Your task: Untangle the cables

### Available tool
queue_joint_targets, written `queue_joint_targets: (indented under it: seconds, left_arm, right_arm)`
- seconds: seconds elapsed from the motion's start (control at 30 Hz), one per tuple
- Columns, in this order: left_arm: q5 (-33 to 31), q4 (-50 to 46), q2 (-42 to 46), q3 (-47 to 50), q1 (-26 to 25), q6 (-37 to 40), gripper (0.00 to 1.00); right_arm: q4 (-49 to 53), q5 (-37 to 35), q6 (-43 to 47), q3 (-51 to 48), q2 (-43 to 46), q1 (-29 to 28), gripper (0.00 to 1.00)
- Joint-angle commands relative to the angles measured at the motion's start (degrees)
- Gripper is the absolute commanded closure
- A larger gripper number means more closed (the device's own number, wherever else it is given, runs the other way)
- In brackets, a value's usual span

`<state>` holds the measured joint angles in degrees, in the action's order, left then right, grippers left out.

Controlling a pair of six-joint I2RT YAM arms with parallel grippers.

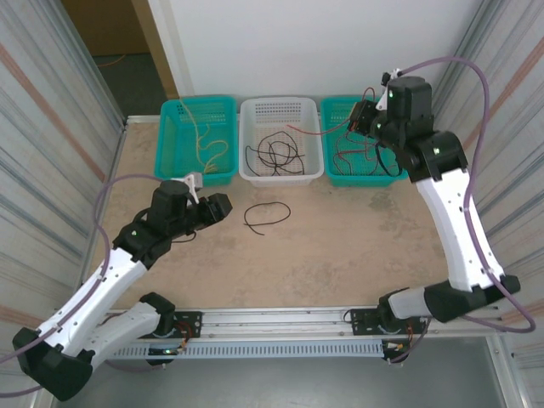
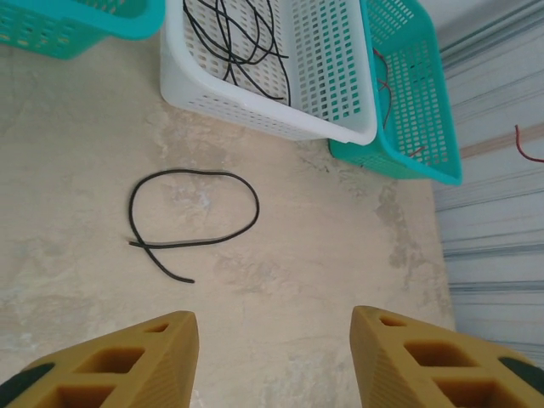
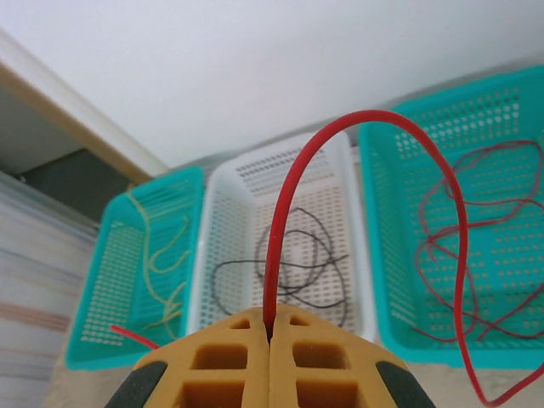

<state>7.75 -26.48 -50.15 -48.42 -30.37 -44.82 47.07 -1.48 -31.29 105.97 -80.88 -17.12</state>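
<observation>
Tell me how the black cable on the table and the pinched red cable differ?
The black cable lies looped flat on the table; the red cable arches upward. Nothing grips the black cable; the right tool pinches the red cable. Both are thin, bendy strands.

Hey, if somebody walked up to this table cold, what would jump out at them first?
Probably the red cable arching up from the shut right pincer, over the teal basket at the far right that holds more red ones. Next, one black cable lying in a loose loop on the table in front of the white basket, with the left pincer open over the table near it.
</observation>
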Motion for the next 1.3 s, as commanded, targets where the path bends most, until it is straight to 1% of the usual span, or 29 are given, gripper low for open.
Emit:
queue_joint_targets:
  seconds: [0.0,0.1,0.2,0.43,0.5,0.53,0.63,0.67,0.7,0.73,0.77,0.8,0.9,1.0,1.27]
  left_arm:
    - [-1.7,-4.9,-0.4,-2.9,0.3,6.9,0.47]
    - [-0.6,-5.4,-0.6,-3.2,0.7,7.8,0.47]
    - [1.4,-5.0,-0.8,-2.9,1.0,8.5,0.47]
    - [2.6,-5.7,-2.1,-3.1,1.1,10.2,0.47]
    - [3.0,-5.9,-2.5,-3.1,1.1,10.8,0.48]
    - [3.0,-6.1,-2.7,-3.2,1.1,11.0,0.48]
    - [3.4,-6.7,-3.0,-3.3,1.1,12.1,0.48]
    - [3.5,-6.9,-3.1,-3.2,1.1,12.3,0.46]
    - [3.6,-7.1,-3.4,-3.1,1.1,12.5,0.45]
    - [3.9,-7.4,-3.8,-3.1,1.1,12.7,0.44]
    - [4.2,-7.9,-4.5,-3.2,1.1,13.1,0.43]
    - [4.6,-8.4,-5.1,-3.3,1.1,13.3,0.43]
    - [5.5,-9.0,-6.8,-3.2,0.9,13.7,0.42]
    - [4.9,-9.2,-8.1,-2.6,0.4,13.9,0.42]
    - [3.4,-9.6,-13.7,-2.1,-2.5,14.7,0.44]
  right_arm:
    - [3.0,7.8,2.9,3.4,-4.5,5.2,1.0]
    - [2.6,11.3,2.6,5.5,-8.9,9.0,1.0]
    - [3.9,13.2,2.6,8.5,-13.8,11.4,1.0]
    - [4.1,13.3,2.0,10.0,-20.8,15.2,1.0]
    - [4.0,14.0,1.5,10.3,-22.6,16.2,0.94]
    - [4.2,14.2,1.4,10.4,-23.3,16.5,0.89]
    - [5.7,14.1,1.7,11.7,-25.1,16.6,0.68]
    - [5.9,13.7,1.6,11.6,-25.1,16.6,0.63]
    - [6.1,13.5,1.6,11.6,-24.9,16.6,0.6]
    - [6.2,13.4,1.6,11.5,-24.6,16.6,0.57]
    - [6.2,13.0,1.6,11.2,-24.1,16.4,0.47]
    - [6.2,12.6,1.6,11.0,-23.6,16.2,0.45]
    - [6.2,12.0,1.8,9.9,-20.9,15.1,0.46]
    - [5.5,10.6,2.0,6.1,-16.4,12.5,0.46]
    - [-3.8,5.1,-1.6,-20.8,1.2,0.3,0.45]
